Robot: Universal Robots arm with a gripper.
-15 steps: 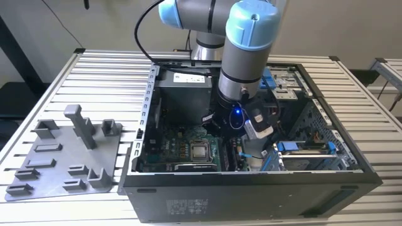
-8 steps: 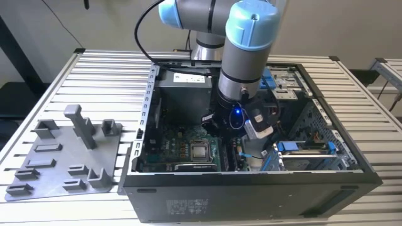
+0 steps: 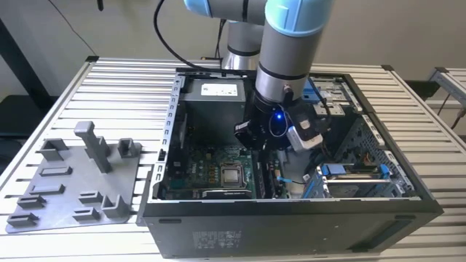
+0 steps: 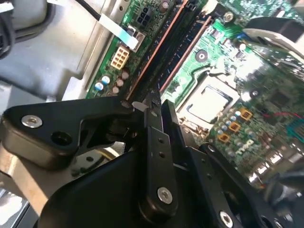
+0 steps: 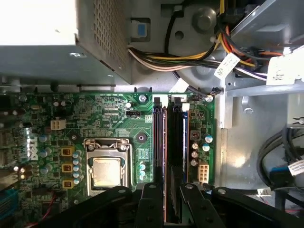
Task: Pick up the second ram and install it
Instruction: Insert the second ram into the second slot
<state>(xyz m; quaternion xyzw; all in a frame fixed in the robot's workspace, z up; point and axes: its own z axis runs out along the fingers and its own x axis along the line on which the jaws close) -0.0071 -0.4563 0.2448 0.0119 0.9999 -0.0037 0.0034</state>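
1. Exterior view: the silver-and-blue arm reaches down into the open black steel computer case (image 3: 291,210), which lies on a ribbed aluminium table (image 3: 124,87). Its black gripper (image 3: 256,143) hangs just above the green motherboard (image 3: 211,169). A grey plastic fixture plate with upright posts (image 3: 76,183) sits on the exterior view's left, right beside the case.

2. Second wrist view: the matte black fingers (image 4: 154,142) are part open astride the top edge of the second ram (image 4: 164,57), a thin dark stick with a coppery edge, standing in the long memory slots.

3. First wrist view: the stick (image 5: 175,152) stands upright in its slot beside a neighbouring black slot (image 5: 157,137), near the shiny square processor socket (image 5: 107,168) and the perforated grey power-supply box (image 5: 57,42).

4. Risk, as I judge it: if the stick is tilted or off its notch, pressing could bend it or leave one end unlatched.
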